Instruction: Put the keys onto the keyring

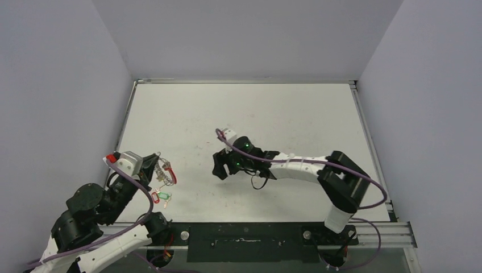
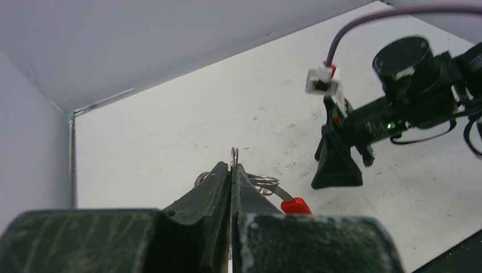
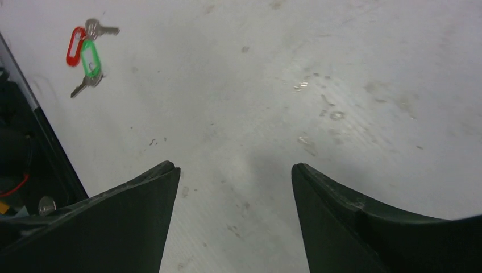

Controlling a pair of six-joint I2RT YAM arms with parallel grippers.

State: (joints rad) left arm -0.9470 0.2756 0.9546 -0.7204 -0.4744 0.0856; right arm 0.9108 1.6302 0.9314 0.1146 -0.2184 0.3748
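We see the left gripper [image 2: 232,169] clamped on the keyring [image 1: 167,172] — the keys [image 3: 86,54] lie near it; the right gripper [image 3: 236,170], jaws apart, hangs well clear of it

White table [image 1: 284,114], scuffed, speckled with small marks [image 3: 336,115]. Grey walls [image 1: 244,34] on three sides. Black plate [image 1: 244,242] along near edge.

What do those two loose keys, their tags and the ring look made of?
The keys: bare silvery metal, dull gleam. The red tag and green tag: probably plastic, by the saturated glossy colour. The keyring: thin shiny wire, apparently steel, though that's uncertain.
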